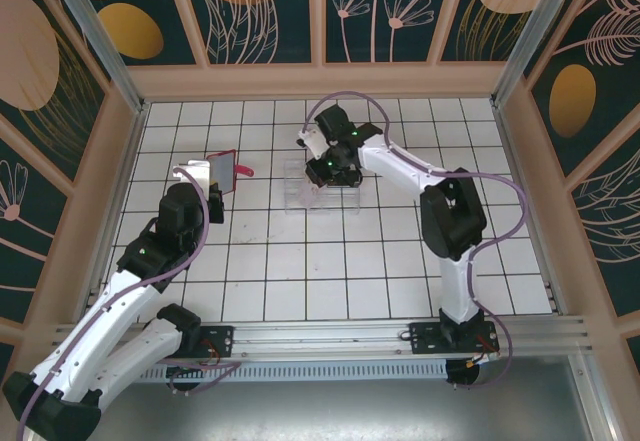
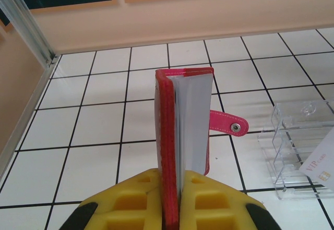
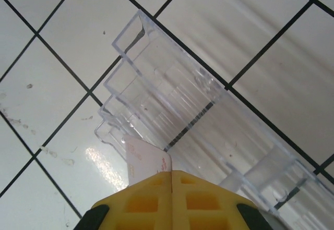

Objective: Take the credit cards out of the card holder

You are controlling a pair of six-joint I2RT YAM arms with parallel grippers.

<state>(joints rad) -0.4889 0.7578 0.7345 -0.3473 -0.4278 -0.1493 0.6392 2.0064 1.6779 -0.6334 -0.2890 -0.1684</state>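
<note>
In the top view, the left gripper (image 1: 212, 193) was left of centre, well above the tiled table (image 1: 400, 261), holding the red wallet (image 1: 222, 168) up on edge. The right gripper (image 1: 322, 169) hung over the far part of the clear tray (image 1: 335, 199), well apart from the wallet.

In the left wrist view, the left gripper (image 2: 178, 182) had its yellow fingers (image 2: 138, 198) clamped on the lower end of the wallet (image 2: 190, 115), which stood upright and slightly open, pale inner pockets showing. Its snap tab (image 2: 229, 124) stuck out to the right. The tray (image 2: 300, 136) lay to the right, with a pale card (image 2: 319, 166) at its near end.

In the right wrist view, the right gripper (image 3: 172, 173) was closed on the pale card (image 3: 143, 159), pads pressed together, one corner of the card jutting out. The card was at the near end of the tray (image 3: 209, 115); whether it touched it could not be told.
</note>
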